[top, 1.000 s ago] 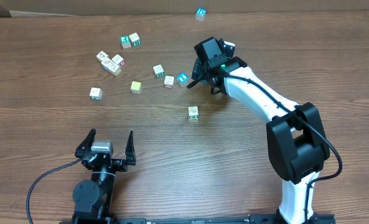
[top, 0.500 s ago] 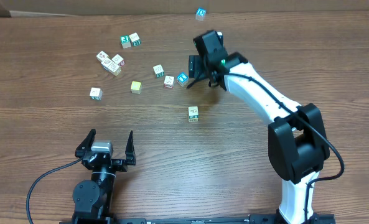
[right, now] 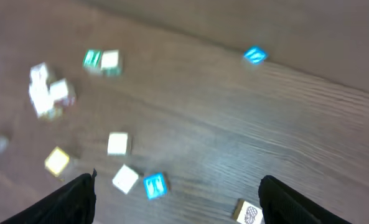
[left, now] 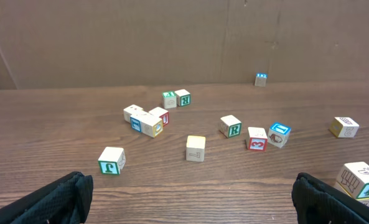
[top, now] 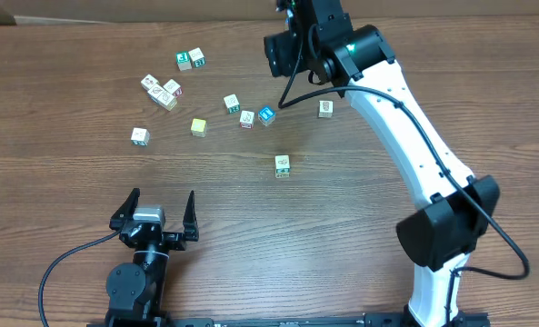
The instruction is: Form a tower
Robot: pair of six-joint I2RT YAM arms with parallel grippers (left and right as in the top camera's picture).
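The tower (top: 282,166) stands alone on the wooden table (top: 87,173), right of centre. In the left wrist view the tower (left: 360,176) shows a white dark-marked cube on top of a yellow-green one, at the right edge. My right gripper (top: 280,56) hangs high over the back of the table, open and empty. In its own view the right gripper (right: 178,199) looks down on a cyan cube (right: 154,185) and a patterned cube (right: 249,213). My left gripper (top: 156,211) rests open near the front edge, with bare wood between the fingers of the left gripper (left: 187,199).
Loose cubes lie scattered at the back left: a green pair (top: 190,60), a tight cluster (top: 163,91), a yellow cube (top: 198,126), a single cube (top: 140,136). A cyan cube (top: 266,114) and a patterned cube (top: 325,108) lie behind the tower. A blue cube (left: 261,79) sits by the far wall.
The right arm has risen and swung toward the back, away from the cyan cube. A patterned cube now shows on the wood where the arm stood. The left arm is still.
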